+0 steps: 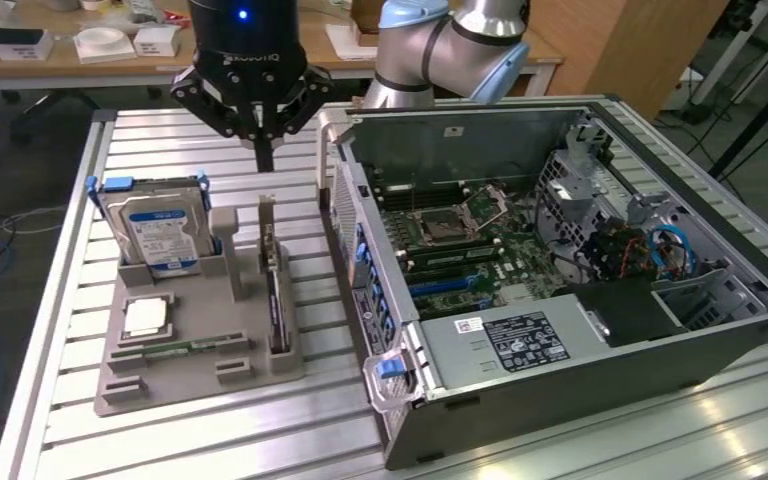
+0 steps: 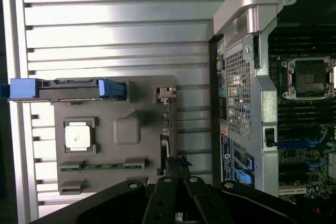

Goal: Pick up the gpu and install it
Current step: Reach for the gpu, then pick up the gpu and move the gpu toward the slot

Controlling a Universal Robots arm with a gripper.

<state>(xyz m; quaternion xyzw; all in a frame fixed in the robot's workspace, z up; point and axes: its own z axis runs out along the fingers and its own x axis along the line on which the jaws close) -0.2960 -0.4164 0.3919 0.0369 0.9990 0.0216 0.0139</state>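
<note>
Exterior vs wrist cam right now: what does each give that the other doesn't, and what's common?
Exterior adds: the silver power supply box with black label, blue cables, the hard drive's blue-white label. Wrist adds: the case's perforated rear grille face-on. Shared: grey parts tray, thin upright gpu card in its slot, black gripper above it, fingers shut.

Hard drive upright in grey tray beside open case.

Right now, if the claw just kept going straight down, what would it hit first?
Most likely the top edge of the gpu, standing upright in the gray holder below the gripper; depth is unclear, so it might just miss.
</note>
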